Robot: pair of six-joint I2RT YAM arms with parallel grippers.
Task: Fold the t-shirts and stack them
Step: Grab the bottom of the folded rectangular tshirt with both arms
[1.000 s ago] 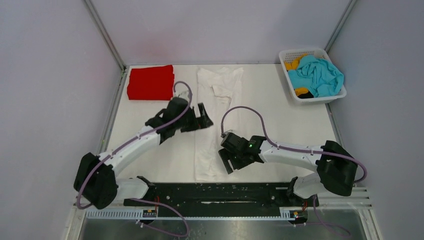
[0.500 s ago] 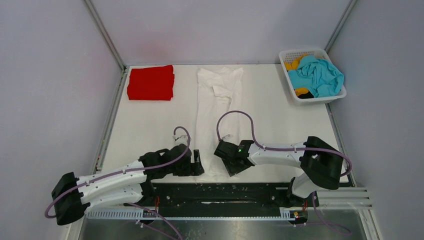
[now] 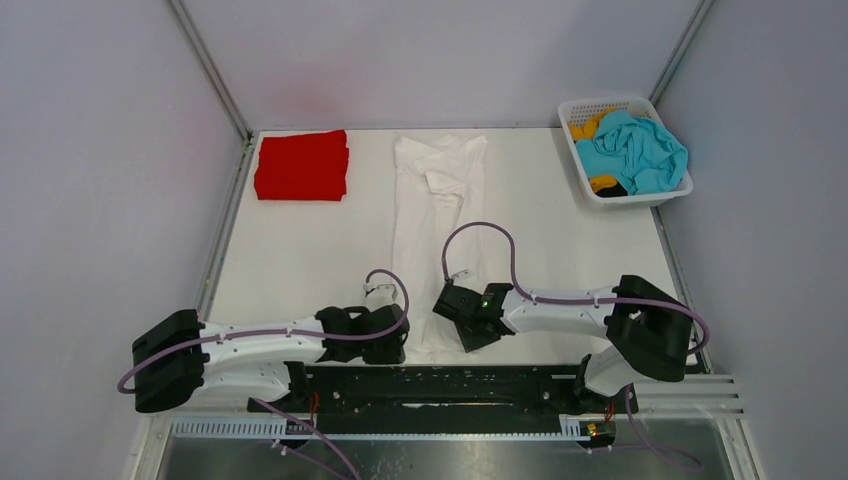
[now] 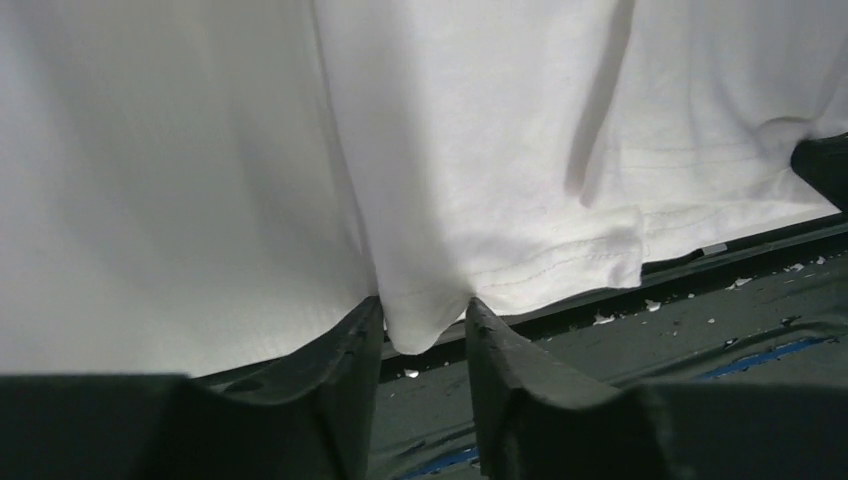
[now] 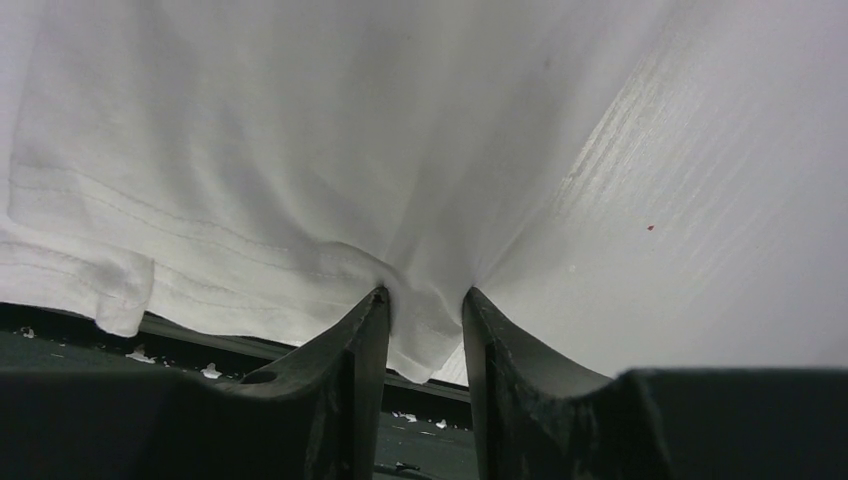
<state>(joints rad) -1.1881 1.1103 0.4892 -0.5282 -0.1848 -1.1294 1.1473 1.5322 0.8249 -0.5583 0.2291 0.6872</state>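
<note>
White t-shirt (image 3: 425,200): stretched down the frame's centre.
Left hand (image 4: 423,310): closing on its lower-left hem.
Right hand (image 5: 424,295): part open around lower-right hem.

Left pincer (image 4: 422,310), right pincer (image 5: 424,298) are about to pinch white t-shirt (image 3: 425,200).

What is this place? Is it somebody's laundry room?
Probably a robot practice booth, not a home. Plain walls box in a white table, the left gripper and right gripper are part open around a white t-shirt's hem, and a basket holds a teal shirt.
</note>
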